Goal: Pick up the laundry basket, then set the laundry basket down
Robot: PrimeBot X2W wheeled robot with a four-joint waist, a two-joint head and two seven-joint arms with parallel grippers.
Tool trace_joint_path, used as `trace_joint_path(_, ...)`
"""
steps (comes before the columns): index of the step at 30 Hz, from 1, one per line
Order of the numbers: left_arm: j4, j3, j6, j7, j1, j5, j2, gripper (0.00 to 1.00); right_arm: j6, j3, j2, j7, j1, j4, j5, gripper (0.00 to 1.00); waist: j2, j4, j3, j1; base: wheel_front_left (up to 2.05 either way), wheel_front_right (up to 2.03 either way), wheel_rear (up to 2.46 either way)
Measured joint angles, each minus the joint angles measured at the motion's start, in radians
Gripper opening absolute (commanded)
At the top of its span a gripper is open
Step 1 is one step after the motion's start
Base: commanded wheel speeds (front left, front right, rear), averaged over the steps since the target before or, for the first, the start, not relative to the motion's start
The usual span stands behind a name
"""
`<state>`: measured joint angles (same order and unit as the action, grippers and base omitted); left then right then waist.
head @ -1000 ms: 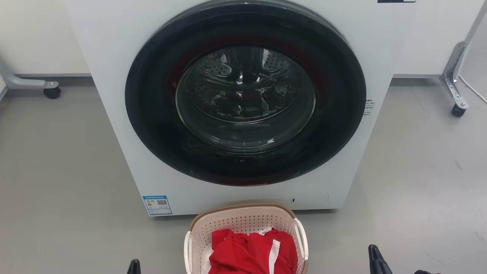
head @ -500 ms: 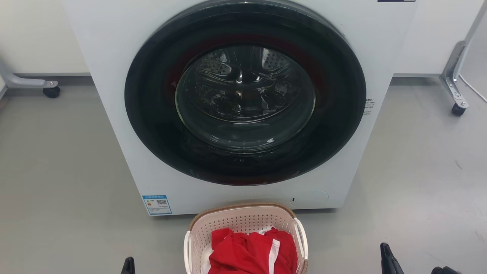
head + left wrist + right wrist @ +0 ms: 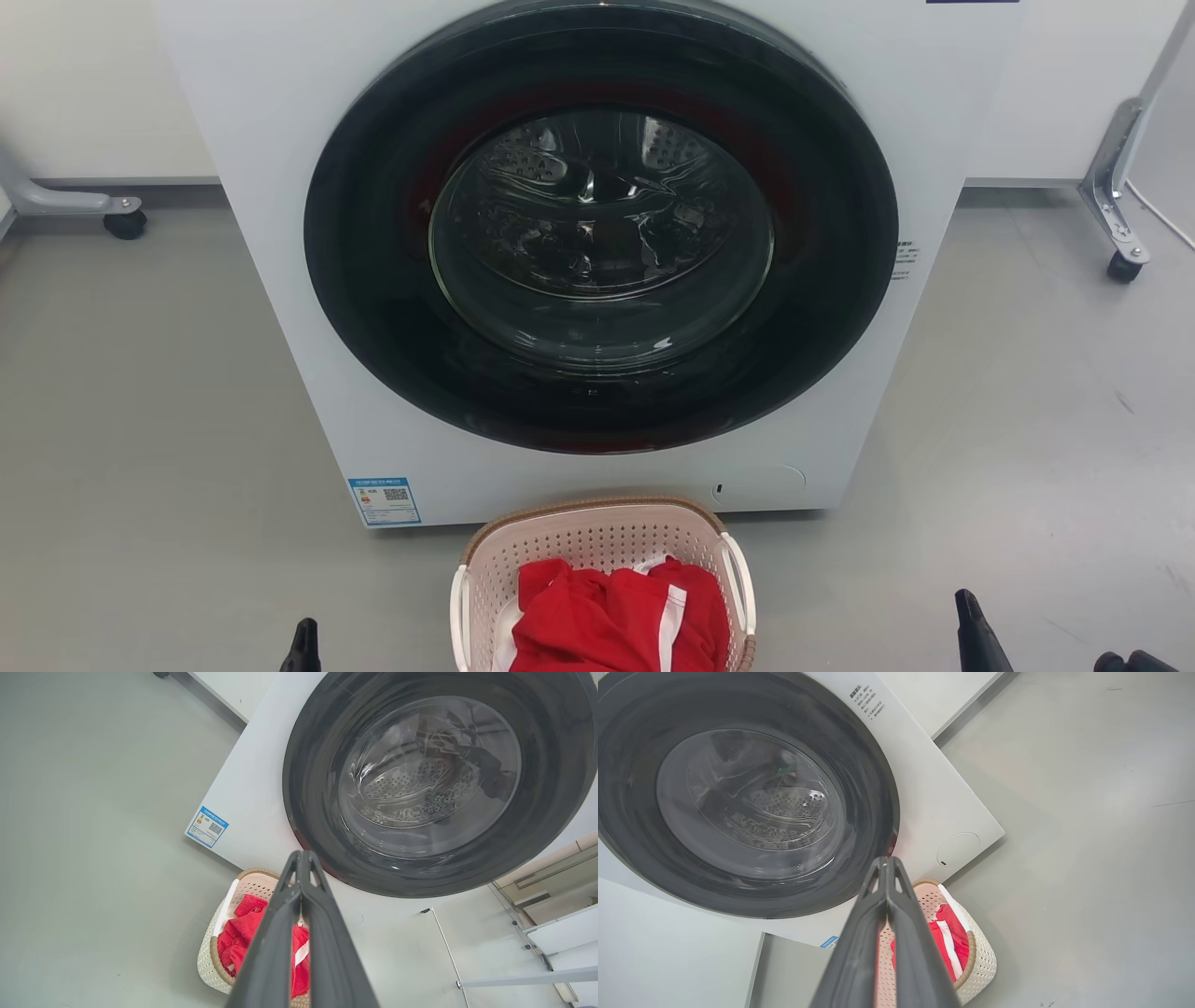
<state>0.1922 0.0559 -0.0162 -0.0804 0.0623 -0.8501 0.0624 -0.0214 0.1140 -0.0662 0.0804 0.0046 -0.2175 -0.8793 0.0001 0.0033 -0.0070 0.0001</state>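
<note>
Both end effectors have slid outward in the head view, the left end effector (image 3: 303, 649) leftward and the right end effector (image 3: 973, 630) rightward, widening the gap around the laundry basket (image 3: 597, 541). It stands on the floor (image 3: 140, 420) just before the washer (image 3: 280, 140), holding a red garment (image 3: 607, 616). Both wrist views show fingers pressed together, gripping nothing. This fits arms lining up for the handles, or clearing off after a set-down. The basket's near end is cut off.

white washer (image 3: 261, 187), round dark door (image 3: 373, 308) shut | blue label (image 3: 385, 502) low on its front | red garment (image 3: 607, 621) | grey floor (image 3: 140, 420)
</note>
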Motion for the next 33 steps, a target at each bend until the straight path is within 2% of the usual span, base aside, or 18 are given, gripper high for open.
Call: trace_joint_path(33,0.059,-0.084,0.079,0.114,-0.081,-0.428,-0.008,0.00,0.080,-0.143,0.014,-0.113,-0.055,-0.049,-0.414,0.00,0.0000,-0.002,0.005,0.0000,0.00,0.00,0.00)
